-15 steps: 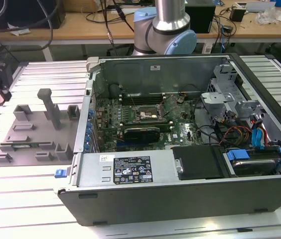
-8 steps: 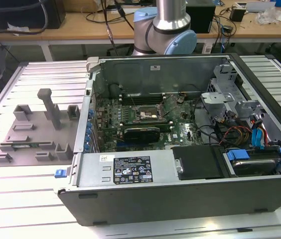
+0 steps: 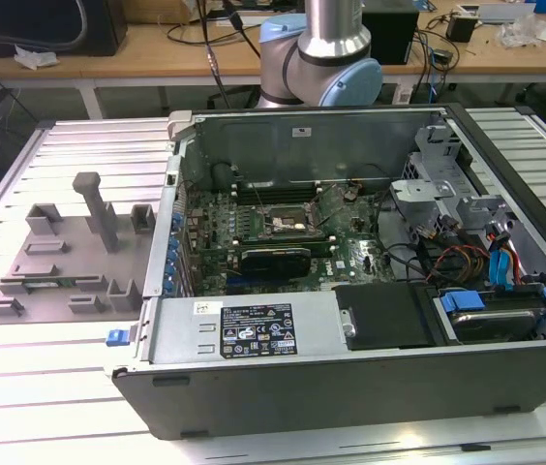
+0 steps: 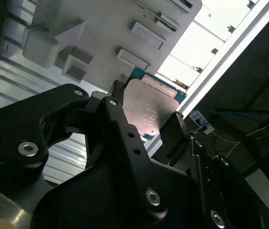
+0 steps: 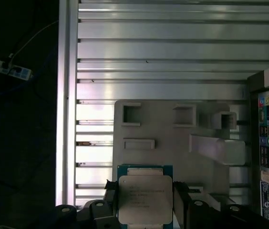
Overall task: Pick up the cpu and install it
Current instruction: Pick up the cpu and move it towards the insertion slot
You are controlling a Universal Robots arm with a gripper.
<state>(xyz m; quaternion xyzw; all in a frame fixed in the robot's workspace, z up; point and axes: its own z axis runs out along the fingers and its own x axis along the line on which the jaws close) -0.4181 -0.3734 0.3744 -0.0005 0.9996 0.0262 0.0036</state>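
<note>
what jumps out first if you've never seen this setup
The shiny silver cpu stands out first, clamped in the black pincer above the grey fixture plate in both wrist views. In the exterior view, the eye goes to the open computer case, lying flat with its green motherboard bared.

Lab: open computer case point(image 3: 350, 392) on slatted table point(image 3: 60, 387) (cable-strewn benches point(image 3: 157, 53) behind)

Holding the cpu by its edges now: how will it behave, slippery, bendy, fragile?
The cpu looks like a stiff, flat plate, so it likely won't flex. Its small, thin build suggests it is light. The gripper pinches two opposite edges, and the metal top looks smooth, so it might slip or pivot if jolted.
</note>
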